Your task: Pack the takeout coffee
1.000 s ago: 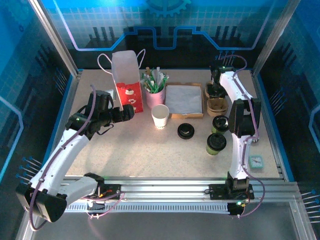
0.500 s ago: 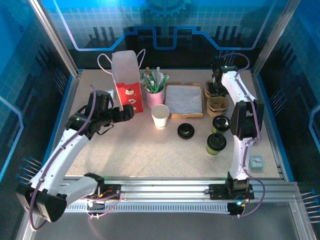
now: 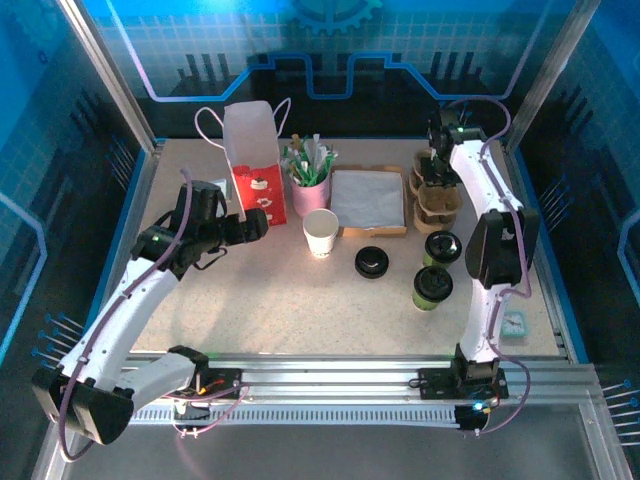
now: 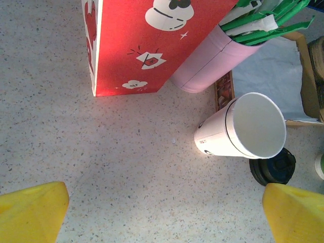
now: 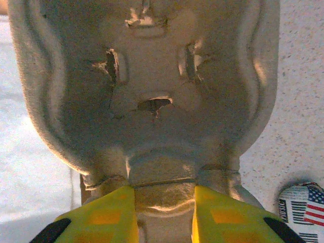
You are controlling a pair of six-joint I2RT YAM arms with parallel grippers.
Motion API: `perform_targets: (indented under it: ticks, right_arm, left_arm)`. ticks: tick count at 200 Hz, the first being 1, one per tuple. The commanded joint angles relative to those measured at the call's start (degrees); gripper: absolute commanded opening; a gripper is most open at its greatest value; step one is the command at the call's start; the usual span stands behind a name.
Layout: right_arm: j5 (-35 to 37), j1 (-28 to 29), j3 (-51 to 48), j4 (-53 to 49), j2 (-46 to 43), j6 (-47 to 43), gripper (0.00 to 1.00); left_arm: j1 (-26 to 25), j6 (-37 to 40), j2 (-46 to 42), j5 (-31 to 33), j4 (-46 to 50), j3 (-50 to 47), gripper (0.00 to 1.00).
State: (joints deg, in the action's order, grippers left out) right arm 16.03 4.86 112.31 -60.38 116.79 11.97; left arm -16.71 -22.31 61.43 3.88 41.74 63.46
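Note:
The takeout coffee, a plain white paper cup (image 3: 321,232), stands open-topped at mid-table; the left wrist view shows it (image 4: 243,129) to the upper right. My left gripper (image 3: 262,222) hangs open to the left of it, beside the red bag, with bare table between its yellow fingers (image 4: 164,215). At the back right, my right gripper (image 3: 437,175) is shut on the near middle rib of a brown pulp cup carrier (image 3: 438,203). The right wrist view shows the carrier (image 5: 147,91) close up, pinched between the yellow jaws (image 5: 164,215).
A red paper bag (image 3: 255,165) stands open at the back left, a pink cup of green sticks (image 3: 310,188) beside it. A tray with grey paper (image 3: 368,200) lies behind the cup. A black lid (image 3: 372,262) and two black-lidded cups (image 3: 433,287) sit front right.
My right gripper closed a little further on the carrier, and the right arm rose, lifting the carrier slightly. The left arm has not moved.

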Motion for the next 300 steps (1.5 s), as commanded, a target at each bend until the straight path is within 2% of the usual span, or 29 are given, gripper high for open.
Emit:
perform_targets:
  ticks: [1, 35, 90, 176, 202, 234, 267, 300]
  right_arm:
    - [-0.49, 1.1, 1.02, -1.03, -4.61, 0.69, 0.28]
    - [0.42, 4.35, 1.6, -2.2, -8.79, 0.48, 0.28]
    - [1.19, 11.5, -2.71, -1.86, -17.48, 0.85, 0.29]
    - [-3.42, 23.39, -14.79, 0.16, -31.26, 4.28, 0.3]
    - [-3.9, 26.81, -17.52, 0.53, -34.77, 5.55, 0.3]
    - [-3.99, 30.32, -20.59, 0.87, -38.03, 6.91, 0.3]
    - [-3.62, 32.1, -22.9, 1.13, -40.52, 7.54, 0.31]
    - [-3.44, 32.93, -24.19, 1.49, -42.14, 7.85, 0.31]
  left_arm:
    - [0.27, 0.95, -0.99, 1.52, 0.37, -0.05, 0.99]
    - [0.36, 0.81, -1.65, 2.52, 0.37, 0.0, 0.99]
    - [0.8, -0.29, -3.22, 3.41, 0.91, 1.43, 0.99]
    - [1.93, -5.11, -6.03, 3.57, 4.5, 9.59, 0.98]
    - [4.55, -6.05, -3.4, 3.53, 4.91, 13.34, 0.96]
    - [10.17, -7.92, 1.7, 1.38, 4.75, 18.97, 0.92]
    - [16.45, -8.45, 9.66, -3.12, 5.55, 26.84, 0.9]
    - [19.36, -9.35, 16.97, -5.3, 4.51, 30.4, 0.84]
